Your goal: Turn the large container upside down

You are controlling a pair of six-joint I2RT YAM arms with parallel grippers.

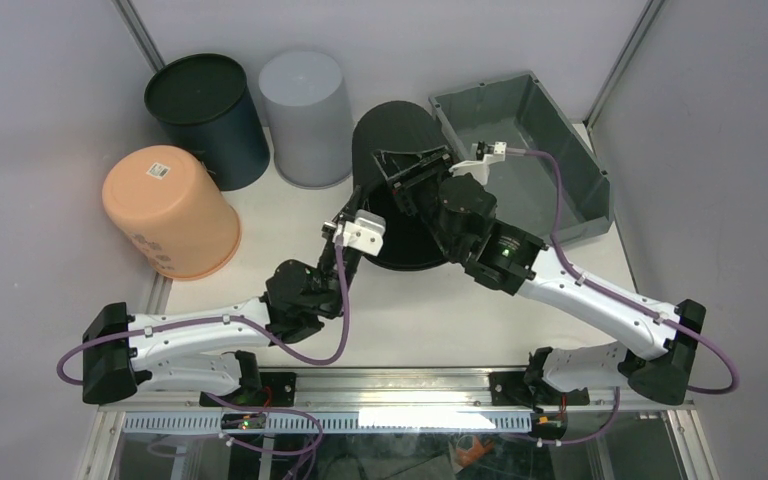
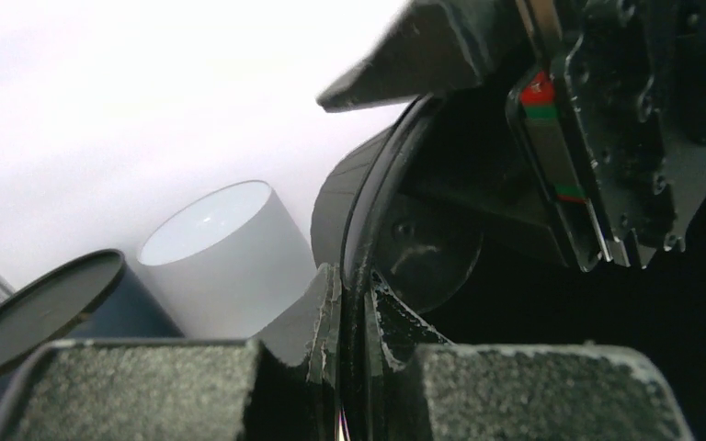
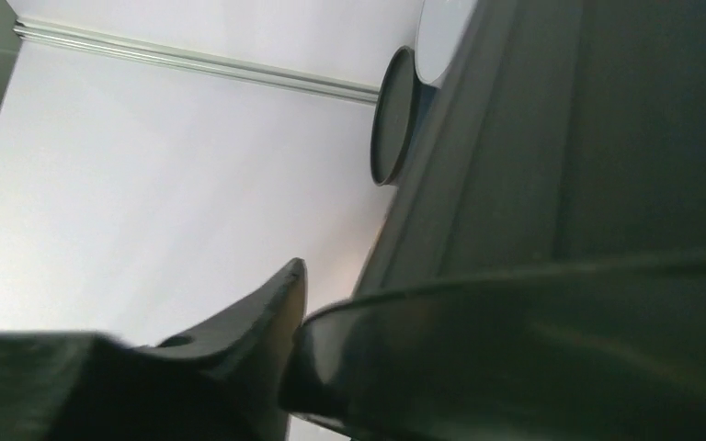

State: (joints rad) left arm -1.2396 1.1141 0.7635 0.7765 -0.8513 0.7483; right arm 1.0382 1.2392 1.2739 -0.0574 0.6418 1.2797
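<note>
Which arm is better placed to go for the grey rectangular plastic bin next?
Right, probably: the right pincer is nearer the grey bin; the left pincer is shut on the rim of the black round bucket.

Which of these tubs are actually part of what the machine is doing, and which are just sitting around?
In the job: black bucket, rim pinched by left end effector, right end effector at it.
Lying about: orange bucket, navy bucket, pale grey bucket, large grey bin.

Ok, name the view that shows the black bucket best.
Top external: the black bucket lies on its side, mostly visible. Left wrist shows only rim and interior; right wrist, rim and wall.
</note>
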